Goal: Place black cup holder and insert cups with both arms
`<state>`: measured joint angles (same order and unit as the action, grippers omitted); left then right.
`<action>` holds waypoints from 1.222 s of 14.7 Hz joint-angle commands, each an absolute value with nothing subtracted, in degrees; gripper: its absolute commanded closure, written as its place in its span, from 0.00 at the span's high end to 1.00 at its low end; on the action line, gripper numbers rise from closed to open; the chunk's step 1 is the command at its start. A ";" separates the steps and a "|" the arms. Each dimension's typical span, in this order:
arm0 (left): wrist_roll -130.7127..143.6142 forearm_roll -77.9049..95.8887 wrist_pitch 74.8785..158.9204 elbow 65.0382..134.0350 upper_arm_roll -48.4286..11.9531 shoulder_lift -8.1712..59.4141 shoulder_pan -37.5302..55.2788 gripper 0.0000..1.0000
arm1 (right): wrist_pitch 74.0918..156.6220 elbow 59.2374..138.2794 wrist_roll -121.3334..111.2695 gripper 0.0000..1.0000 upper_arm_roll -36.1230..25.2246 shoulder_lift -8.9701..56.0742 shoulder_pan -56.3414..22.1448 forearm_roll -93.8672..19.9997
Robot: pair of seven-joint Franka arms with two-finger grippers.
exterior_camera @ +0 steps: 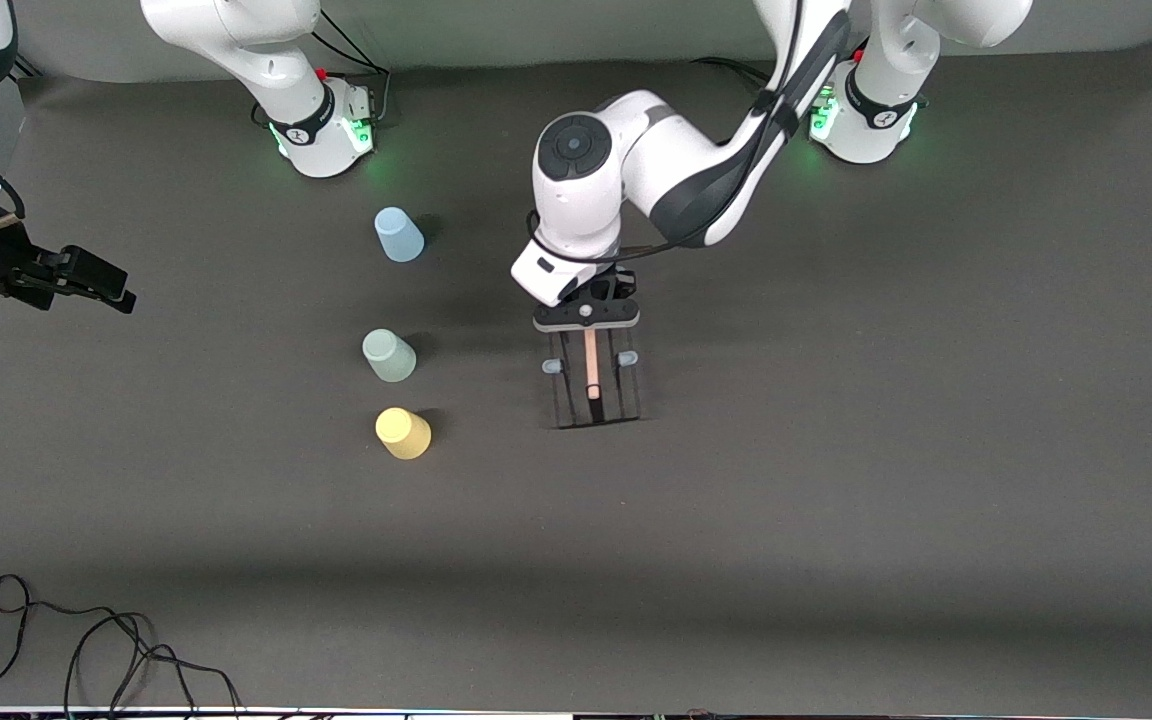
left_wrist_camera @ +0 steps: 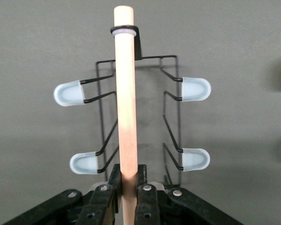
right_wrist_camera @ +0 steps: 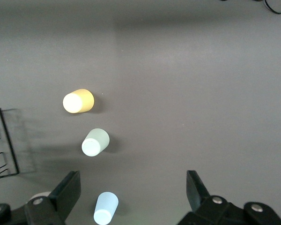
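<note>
**Left gripper clamps the rack's wooden rod while the right arm waits wide open**

A dark grey table is seen from a high camera facing two white robot arms. Near the table's middle stands the black cup holder, a thin-wire rack on a rectangular base. Its light wooden rod runs along the top, pointing toward the front camera. Pale translucent prong tips stick out on both sides; four show in the left wrist view.

The left gripper sits at the rod's end nearest the robot bases. In the left wrist view its black fingers press against the rod from both sides, closed firmly around it. Whether the rack's base touches the table cannot be told.

Three cups stand upside down in a loose line, at about nine o'clock from the rack, toward the right arm's end of the table. The pale blue cup is farthest from the front camera. The pale green cup sits in the middle. The yellow cup is nearest, just beside the green one. All are well apart from the rack.

The right gripper waits at the table's edge, at nine o'clock from the cups. In the right wrist view its fingers are spread wide, holding nothing.

A loose black cable lies at the table's near corner.
</note>
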<state>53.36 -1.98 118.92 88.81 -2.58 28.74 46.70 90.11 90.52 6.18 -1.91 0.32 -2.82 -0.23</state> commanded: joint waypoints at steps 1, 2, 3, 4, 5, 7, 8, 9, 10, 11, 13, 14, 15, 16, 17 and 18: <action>54.58 -2.37 119.62 88.59 -1.41 29.35 47.55 0.00 | 88.86 89.03 4.75 1.00 -1.76 1.05 -2.29 0.09; 54.67 -2.37 119.88 88.42 -1.41 29.79 47.55 0.00 | 88.86 89.12 4.75 1.00 -1.76 1.05 -2.29 0.09; 54.75 -2.37 119.97 88.50 -1.41 30.23 47.72 0.00 | 88.86 89.12 4.75 1.00 -1.76 0.97 -2.29 0.09; 54.76 -2.37 119.88 88.51 -1.41 30.76 48.07 0.00 | 88.86 89.21 4.66 1.00 -1.76 0.97 -2.29 0.09; 54.76 -2.37 119.88 88.51 -1.41 30.94 48.16 0.00 | 88.86 89.21 4.66 1.00 -1.76 1.05 -2.29 0.09; 54.84 -2.29 120.93 88.42 -1.41 31.03 48.16 0.00 | 88.86 89.30 4.66 1.00 -1.76 0.97 -2.29 0.09; 54.67 -2.37 121.46 88.50 -1.41 31.03 48.08 0.00 | 88.86 89.56 4.66 1.00 -1.76 0.97 -2.37 0.09; 54.06 -2.37 121.73 88.42 -1.41 30.94 47.99 0.01 | 88.77 89.73 4.66 1.00 -1.76 0.97 -2.46 0.09; 53.79 -2.46 121.82 88.33 -1.41 30.94 47.99 0.05 | 88.86 91.04 4.75 1.00 -1.76 0.71 -2.55 -0.09; 53.70 -2.55 121.82 88.24 -1.41 30.85 47.90 0.06 | 88.94 91.49 4.75 1.00 -1.67 0.53 -2.72 -0.09; 52.91 -2.55 121.64 88.15 -1.41 30.85 47.90 0.08 | 88.94 92.37 4.57 1.00 -1.58 0.53 -3.08 -0.35; 52.91 -2.55 121.64 88.15 -1.41 30.85 47.81 0.12 | 89.64 93.59 4.05 1.00 -1.58 0.35 -3.25 -1.22; 52.91 -2.55 121.64 88.15 -1.41 30.76 47.81 0.21 | 89.91 94.21 4.04 1.00 -1.41 0.35 -3.34 -2.54; 52.91 -2.55 121.64 87.98 -1.41 30.76 47.64 0.29 | 90.70 95.00 4.04 1.00 -1.41 0.44 -3.77 -2.98; 52.82 -2.55 121.38 87.80 -1.32 30.76 47.46 0.34 | 92.18 96.75 4.13 1.00 -1.49 0.27 -4.74 -2.99; 52.65 -2.55 121.29 87.72 -1.32 30.76 47.46 0.36 | 94.20 98.86 4.30 1.00 -1.41 0.09 -5.36 -3.08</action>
